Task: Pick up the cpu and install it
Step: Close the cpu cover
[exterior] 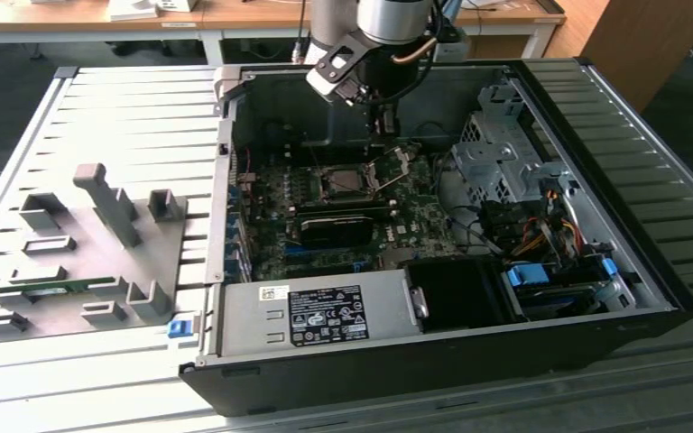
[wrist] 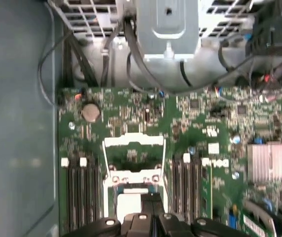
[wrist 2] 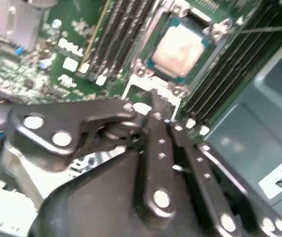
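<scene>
The cpu [wrist 2: 178, 49], a small square chip with a silvery top, lies flat inside the motherboard socket [exterior: 337, 183]. In the first wrist view the cpu [wrist: 130, 203] shows as a pale square, and the socket's metal load frame [wrist: 133, 148] stands swung open beside it. My gripper [exterior: 379, 122] hangs above the socket's far side inside the case, apart from the chip. Its black fingers [wrist 2: 153, 128] are shut together with nothing between them. The gripper [wrist: 150, 217] partly covers the socket's near edge in the first wrist view.
The open computer case [exterior: 671, 298] lies on a slatted metal table. Memory slots [wrist: 79, 187] flank the socket. A drive cage [exterior: 497, 153] and cables stand at the exterior view's right, the power supply [exterior: 310, 316] at the front. A grey fixture plate [exterior: 82, 253] lies at the left.
</scene>
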You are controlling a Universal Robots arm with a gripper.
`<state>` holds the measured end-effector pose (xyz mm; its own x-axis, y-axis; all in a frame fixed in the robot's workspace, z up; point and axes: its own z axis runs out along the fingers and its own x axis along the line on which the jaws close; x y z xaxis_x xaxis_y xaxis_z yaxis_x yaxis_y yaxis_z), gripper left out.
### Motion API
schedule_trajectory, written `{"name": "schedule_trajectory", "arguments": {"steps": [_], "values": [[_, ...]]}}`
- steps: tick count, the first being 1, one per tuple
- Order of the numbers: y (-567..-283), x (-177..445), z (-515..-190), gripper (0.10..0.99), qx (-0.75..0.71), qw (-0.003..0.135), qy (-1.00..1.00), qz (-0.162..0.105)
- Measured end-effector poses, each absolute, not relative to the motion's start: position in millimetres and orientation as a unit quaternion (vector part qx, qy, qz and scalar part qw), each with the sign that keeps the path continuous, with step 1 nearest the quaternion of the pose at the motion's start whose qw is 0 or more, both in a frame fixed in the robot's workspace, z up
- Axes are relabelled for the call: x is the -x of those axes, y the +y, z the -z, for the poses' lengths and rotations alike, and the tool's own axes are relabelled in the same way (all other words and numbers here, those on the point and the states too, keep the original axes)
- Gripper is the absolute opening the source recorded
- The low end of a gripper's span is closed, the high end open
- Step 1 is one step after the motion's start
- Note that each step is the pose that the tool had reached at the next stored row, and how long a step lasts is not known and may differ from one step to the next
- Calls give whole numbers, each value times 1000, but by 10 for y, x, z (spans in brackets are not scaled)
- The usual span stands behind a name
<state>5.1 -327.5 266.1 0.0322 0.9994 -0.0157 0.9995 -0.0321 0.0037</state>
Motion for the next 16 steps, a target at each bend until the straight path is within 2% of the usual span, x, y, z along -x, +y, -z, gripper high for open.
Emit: {"name": "schedule_trajectory", "arguments": {"steps": [16], "values": [[-3195, -375, -2563, 106, -688, 7, 725, 4]]}}
